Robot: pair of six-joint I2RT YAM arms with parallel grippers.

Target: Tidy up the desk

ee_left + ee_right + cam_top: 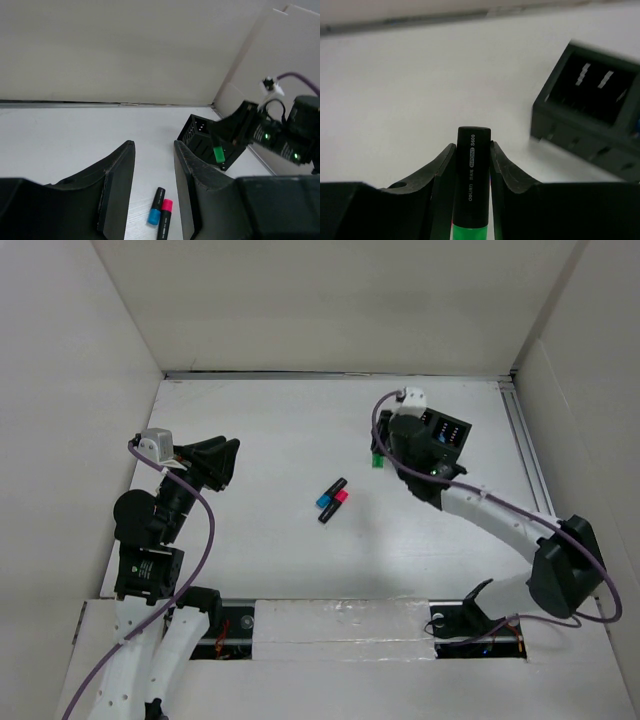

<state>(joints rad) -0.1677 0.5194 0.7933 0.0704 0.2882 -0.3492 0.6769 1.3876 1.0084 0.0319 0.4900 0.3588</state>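
Observation:
The desk (270, 430) is a white tabletop with white walls. My right gripper (388, 452) is shut on a green-capped black highlighter (377, 460) and holds it above the desk, just left of the black two-compartment holder box (446, 436). In the right wrist view the highlighter (472, 175) stands between the jaws of the gripper (472, 146), with the box (590, 115) to the right. A blue-capped highlighter (327, 496) and a pink-capped one (337, 504) lie side by side mid-desk. My left gripper (222, 460) is open and empty, well left of them.
The left wrist view shows the blue highlighter (155, 207) and the pink one (165, 217) between my open fingers (120, 185), with the box (202, 142) and the right arm (285, 132) beyond. A metal rail (525, 455) runs along the desk's right edge.

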